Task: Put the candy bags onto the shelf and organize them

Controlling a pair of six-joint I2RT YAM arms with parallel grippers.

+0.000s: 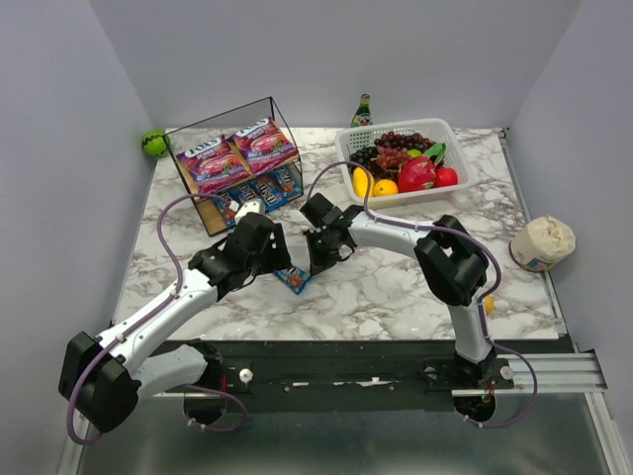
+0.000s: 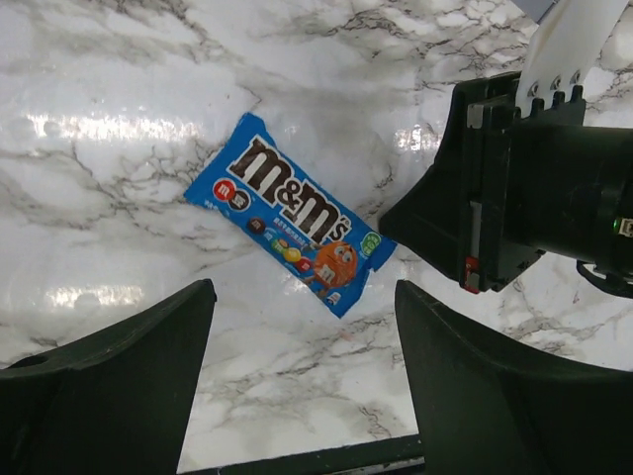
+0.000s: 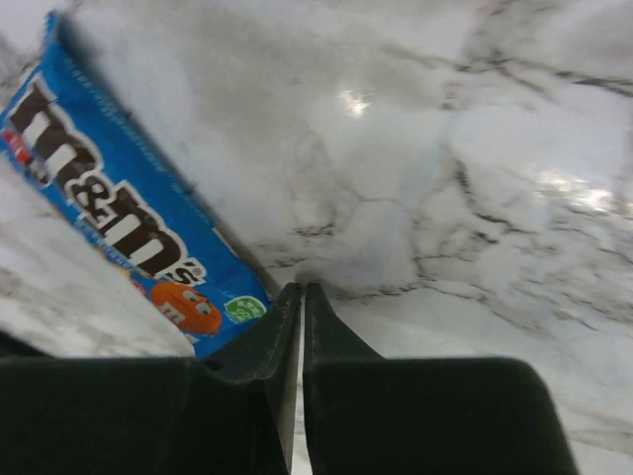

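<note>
Packet (image 2: 292,213) flat on table (image 1: 415,287), near side of shelf (image 1: 210,210). Left gripper (image 2: 302,307) above it, jaws wide, empty. Right gripper (image 3: 302,297) pinched shut, empty, tip at packet's corner. Risk: grippers clash on descent; flat packet skids from pinch.

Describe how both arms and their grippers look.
The left arm and right arm are built alike: white links between bulky black joint housings. A thin purple cable loops along each. The left gripper and right gripper have matte black fingers, broad at the base and tapering.
</note>
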